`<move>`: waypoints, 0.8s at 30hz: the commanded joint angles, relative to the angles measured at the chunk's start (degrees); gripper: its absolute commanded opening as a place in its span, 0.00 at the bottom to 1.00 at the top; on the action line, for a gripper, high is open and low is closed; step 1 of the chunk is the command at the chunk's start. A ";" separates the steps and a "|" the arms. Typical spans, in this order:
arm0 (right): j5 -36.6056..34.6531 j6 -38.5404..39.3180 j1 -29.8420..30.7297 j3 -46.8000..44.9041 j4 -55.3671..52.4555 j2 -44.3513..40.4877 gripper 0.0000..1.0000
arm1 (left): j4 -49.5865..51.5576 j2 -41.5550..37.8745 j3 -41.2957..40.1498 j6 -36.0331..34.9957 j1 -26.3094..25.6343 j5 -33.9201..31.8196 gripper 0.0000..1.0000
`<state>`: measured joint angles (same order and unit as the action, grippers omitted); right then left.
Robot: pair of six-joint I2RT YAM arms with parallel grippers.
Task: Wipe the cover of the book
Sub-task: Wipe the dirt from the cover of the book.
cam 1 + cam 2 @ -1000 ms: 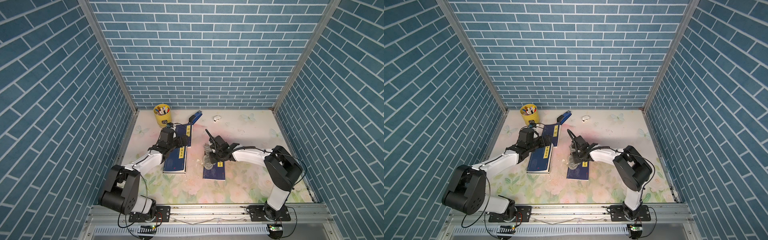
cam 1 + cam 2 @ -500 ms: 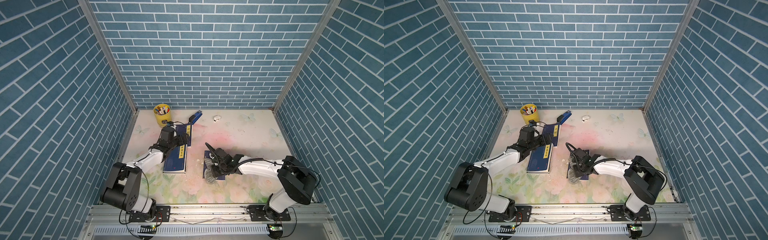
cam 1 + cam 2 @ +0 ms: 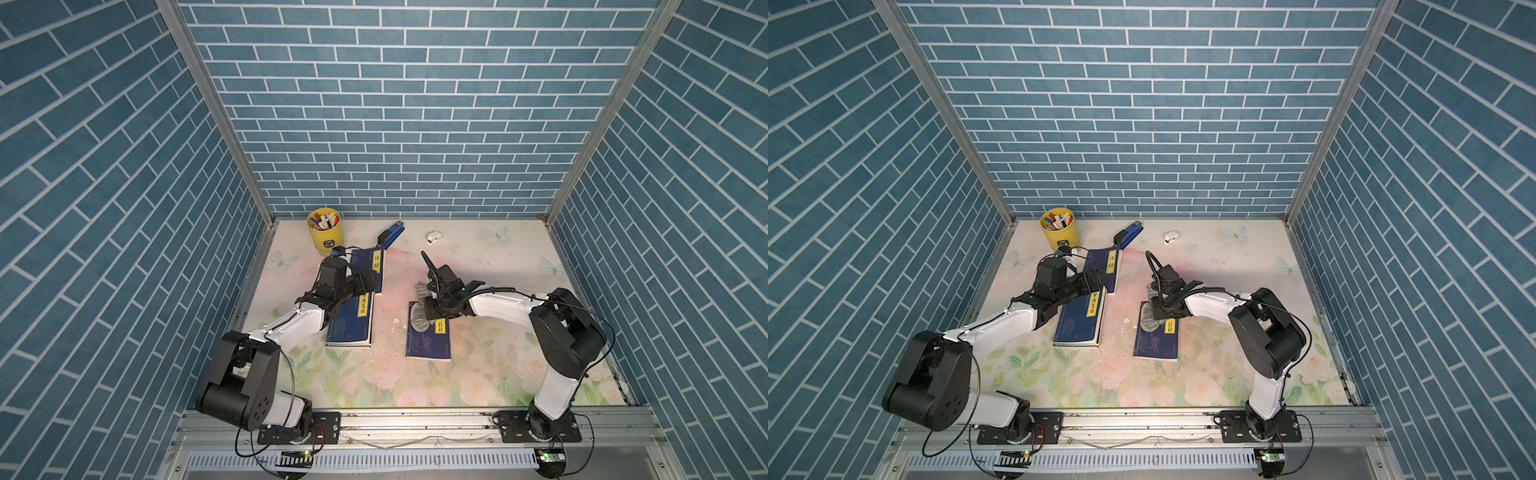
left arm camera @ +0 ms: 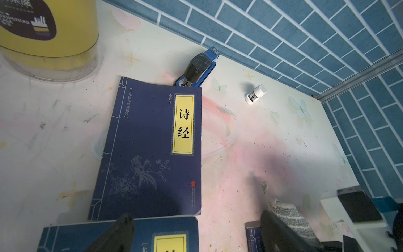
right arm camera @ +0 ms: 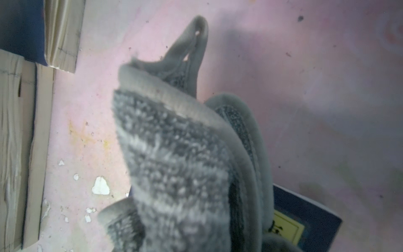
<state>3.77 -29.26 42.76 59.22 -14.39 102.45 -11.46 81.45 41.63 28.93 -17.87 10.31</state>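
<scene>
In both top views a dark blue book [image 3: 428, 347] [image 3: 1156, 345] with a yellow title strip lies right of centre on the floral table. A grey cloth [image 3: 418, 319] [image 3: 1147, 319] rests on the book's far end, and my right gripper [image 3: 435, 311] [image 3: 1163, 309] is shut on it. The right wrist view is filled by the bunched cloth [image 5: 185, 163], with a corner of the book [image 5: 309, 220] beneath; the fingers are hidden. My left gripper [image 3: 370, 280] [image 4: 196, 220] is open, holding nothing, over two other blue books.
Two more blue books lie at the left, one nearer [image 3: 349, 328] and one farther [image 4: 150, 152]. A yellow pen pot [image 3: 325, 230], a blue stapler [image 3: 390, 235] and a small white object [image 3: 433, 237] stand at the back. White crumbs [image 3: 395, 322] lie between the books.
The right gripper dragged the cloth toward the near end of the book, then returned it to the far end. The left arm has hardly moved.
</scene>
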 commanded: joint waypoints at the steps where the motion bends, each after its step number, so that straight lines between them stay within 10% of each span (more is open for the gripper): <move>1: -2.97 1.04 3.22 -7.13 -11.37 0.40 0.00 | 2.01 -1.09 0.85 -2.12 0.16 -0.78 0.96; 24: -5.85 -10.34 11.81 -19.05 -15.18 -12.02 0.00 | 3.90 2.91 6.44 -4.68 0.08 -0.81 0.96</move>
<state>0.78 -37.63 54.96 42.44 -15.03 86.67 -7.49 83.31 46.19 25.02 -17.87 9.17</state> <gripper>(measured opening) 0.083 0.961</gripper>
